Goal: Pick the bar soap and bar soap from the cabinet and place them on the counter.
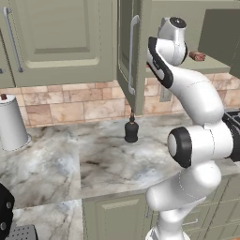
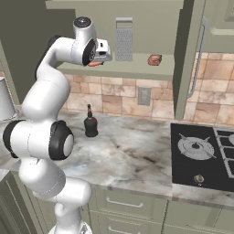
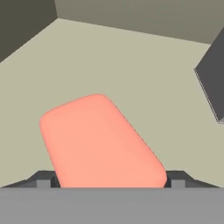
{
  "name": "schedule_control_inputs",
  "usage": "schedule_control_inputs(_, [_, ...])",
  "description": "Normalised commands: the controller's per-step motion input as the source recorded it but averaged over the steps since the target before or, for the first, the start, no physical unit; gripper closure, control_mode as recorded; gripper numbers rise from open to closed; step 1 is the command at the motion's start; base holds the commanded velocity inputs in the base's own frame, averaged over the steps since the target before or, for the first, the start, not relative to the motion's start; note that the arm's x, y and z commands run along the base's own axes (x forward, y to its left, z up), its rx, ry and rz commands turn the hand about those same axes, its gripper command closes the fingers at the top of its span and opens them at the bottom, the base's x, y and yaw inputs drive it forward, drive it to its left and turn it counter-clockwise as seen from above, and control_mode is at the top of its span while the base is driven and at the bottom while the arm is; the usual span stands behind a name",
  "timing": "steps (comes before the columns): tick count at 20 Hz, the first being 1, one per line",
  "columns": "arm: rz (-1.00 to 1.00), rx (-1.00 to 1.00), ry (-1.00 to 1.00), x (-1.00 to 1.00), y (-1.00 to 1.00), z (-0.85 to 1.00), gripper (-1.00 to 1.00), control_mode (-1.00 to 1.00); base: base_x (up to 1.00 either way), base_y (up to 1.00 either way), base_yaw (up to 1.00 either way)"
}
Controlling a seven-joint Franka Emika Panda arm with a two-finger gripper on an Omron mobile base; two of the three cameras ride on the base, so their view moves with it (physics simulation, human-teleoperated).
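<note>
The salmon-orange bar soap [image 3: 98, 142] lies flat on the cabinet's inner shelf [image 3: 144, 74], right under my hand and between my two fingertips [image 3: 43, 181]; in the hand view its long axis runs slantwise, from the far left down toward the near right, so it sits skewed to the line between my tips rather than square to it. In the right base view a sliver of that orange bar shows just below my gripper [image 2: 98, 59], which is reaching into the open cabinet [image 2: 137, 68] at the left end of the shelf. The second bar soap [image 2: 155, 60], the dark red-brown one, rests on the same shelf well to the right, past a grey grater [image 2: 124, 42] that stands against the back; it also shows in the left base view [image 1: 197, 56], so the orange bar is plainly the nearer one and I judge it the piece in hand now. My jaws stand wide, one tip on each side of the bar; whether either pad touches it I cannot tell, and I see no grip made yet. The counter [image 2: 132, 155] where both bars must go spreads below, carrying a black bottle [image 2: 90, 123] almost straight beneath my hand.
</note>
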Motion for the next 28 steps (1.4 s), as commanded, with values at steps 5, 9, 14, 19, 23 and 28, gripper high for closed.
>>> schedule_control_inputs(5, [0.00, 0.00, -0.01, -0.34, -0.10, 0.24, 1.00, -1.00, 0.00, 0.00, 0.00])
schedule_control_inputs(9, [0.00, 0.00, 0.00, -0.59, -0.18, 0.25, 1.00, -1.00, 0.00, 0.00, 0.00])
schedule_control_inputs(14, [0.00, 0.00, -0.03, -0.75, -0.17, 0.08, 1.00, -1.00, 0.00, 0.00, 0.00])
schedule_control_inputs(19, [0.01, 0.00, -0.09, -0.93, -0.15, 0.00, 1.00, -1.00, 0.00, 0.00, 0.00])
schedule_control_inputs(23, [0.05, -0.02, -0.09, -0.90, -0.06, -0.12, 1.00, -1.00, 0.00, 0.00, 0.00])
schedule_control_inputs(28, [0.06, -0.04, -0.02, -0.78, -0.01, -0.33, 1.00, -1.00, 0.00, 0.00, 0.00])
